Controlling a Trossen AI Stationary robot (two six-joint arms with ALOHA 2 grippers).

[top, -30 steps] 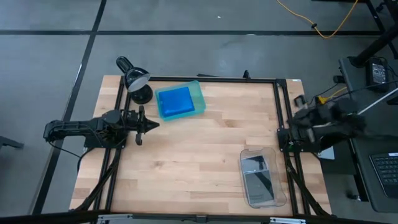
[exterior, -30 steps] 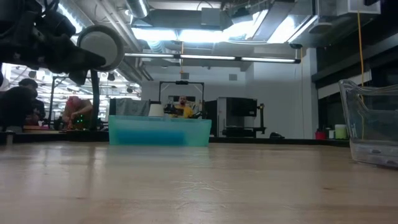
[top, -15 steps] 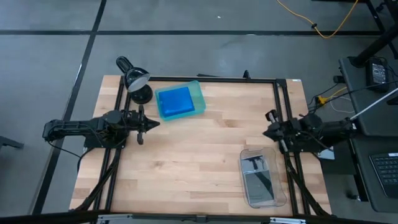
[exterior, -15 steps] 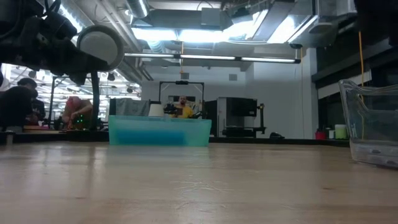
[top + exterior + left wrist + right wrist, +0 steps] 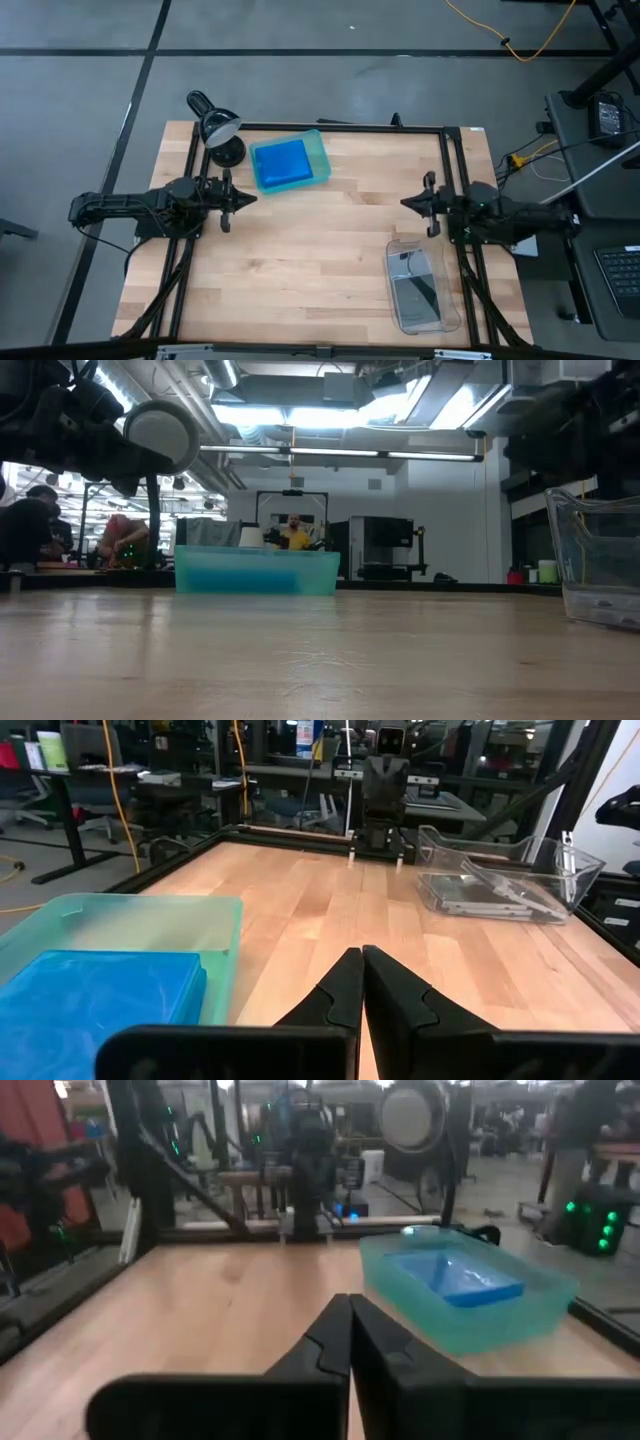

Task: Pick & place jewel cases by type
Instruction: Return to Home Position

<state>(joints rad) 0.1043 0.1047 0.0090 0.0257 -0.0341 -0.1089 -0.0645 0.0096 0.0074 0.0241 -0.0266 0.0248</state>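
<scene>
The bright blue jewel cases (image 5: pixel 281 163) lie stacked flat in the translucent green tray (image 5: pixel 319 148) at the table's far left; the stack (image 5: pixel 90 995) also shows in the left wrist view. The grey-clear cases (image 5: pixel 413 281) lie in the clear plastic tray (image 5: pixel 452 300) at the near right. My left gripper (image 5: pixel 250 199) hovers shut at the left edge, just near-side of the green tray, holding nothing. My right gripper (image 5: pixel 405 203) is shut and empty at the right edge, just beyond the clear tray's far end, pointing toward the table's left.
A black desk lamp (image 5: pixel 214 128) stands at the far left corner beside the green tray. A black metal frame (image 5: pixel 452 170) runs along the table's far and side edges. Bare wood (image 5: pixel 320 250) lies between the two grippers. People sit in the room behind (image 5: pixel 120 540).
My right arm has swung in from beyond the table's right edge toward the left, and its gripper now reaches over the right side of the table beyond the clear tray. The left arm and both trays have kept still.
</scene>
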